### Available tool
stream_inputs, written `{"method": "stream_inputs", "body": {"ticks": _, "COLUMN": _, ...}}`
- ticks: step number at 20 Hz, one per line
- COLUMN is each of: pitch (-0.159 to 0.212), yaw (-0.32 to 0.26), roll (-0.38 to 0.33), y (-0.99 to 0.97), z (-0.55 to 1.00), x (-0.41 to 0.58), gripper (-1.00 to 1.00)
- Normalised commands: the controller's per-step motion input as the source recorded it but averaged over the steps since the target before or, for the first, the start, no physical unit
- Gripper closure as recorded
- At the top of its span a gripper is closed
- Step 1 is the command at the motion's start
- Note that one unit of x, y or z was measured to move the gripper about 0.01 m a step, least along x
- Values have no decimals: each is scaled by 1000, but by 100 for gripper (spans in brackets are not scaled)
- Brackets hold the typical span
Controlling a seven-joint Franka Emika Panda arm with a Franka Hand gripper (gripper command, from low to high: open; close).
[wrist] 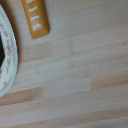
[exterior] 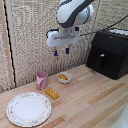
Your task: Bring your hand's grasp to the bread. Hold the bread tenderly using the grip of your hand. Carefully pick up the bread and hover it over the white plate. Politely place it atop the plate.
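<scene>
The bread (exterior: 52,93) is a small golden-brown block lying on the wooden table, just off the far right rim of the white plate (exterior: 28,108). The plate is large, round, with a faint reddish rim pattern, at the exterior view's lower left. My gripper (exterior: 61,51) hangs high above the table, well above the bread, its dark blue fingers apart and empty. In the wrist view the bread (wrist: 36,19) and part of the plate's rim (wrist: 9,60) show; the fingers are out of that view.
A pink cup (exterior: 42,80) stands behind the plate. A small white bowl (exterior: 64,77) with orange-yellow food sits behind the bread. A black appliance (exterior: 109,54) stands at the exterior view's right. A woven screen backs the table.
</scene>
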Motion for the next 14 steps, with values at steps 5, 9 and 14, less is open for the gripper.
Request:
{"method": "stream_inputs", "body": {"ticks": 5, "pitch": 58, "yaw": 147, "roll": -63, "y": 380, "z": -232, "x": -125, "gripper": -100}}
{"method": "stream_inputs", "body": {"ticks": 9, "pitch": 36, "yaw": 150, "roll": -46, "y": 348, "z": -239, "x": -162, "gripper": -100}}
{"method": "stream_inputs", "body": {"ticks": 14, "pitch": 18, "yaw": 137, "roll": -63, "y": 302, "z": -359, "x": -58, "gripper": -100}}
